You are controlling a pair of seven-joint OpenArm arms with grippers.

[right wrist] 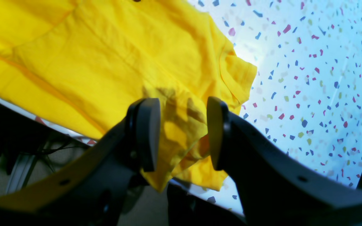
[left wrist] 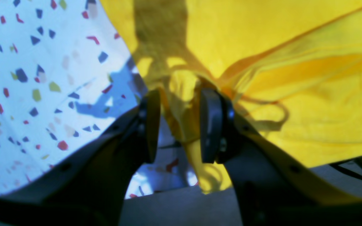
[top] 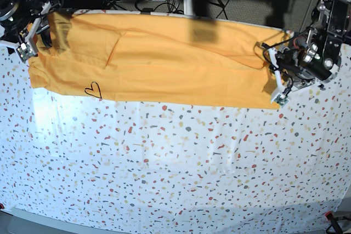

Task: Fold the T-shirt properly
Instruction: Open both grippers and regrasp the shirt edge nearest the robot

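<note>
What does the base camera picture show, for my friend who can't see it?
A long yellow-orange T-shirt lies stretched along the far edge of a speckled white table. A robot gripper sits at each end: the left gripper and the right gripper.

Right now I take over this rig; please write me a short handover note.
Left gripper: jaws open, nothing between them, above the T-shirt.
Right gripper: jaws open, nothing between them, well above the shirt's end.
Shirt: stretched as a long band along the far edge of the speckled table cover; heart drawing faces up near the right arm's end.
Done: one lengthwise fold, it seems.
Left: the crosswise folds.
</note>
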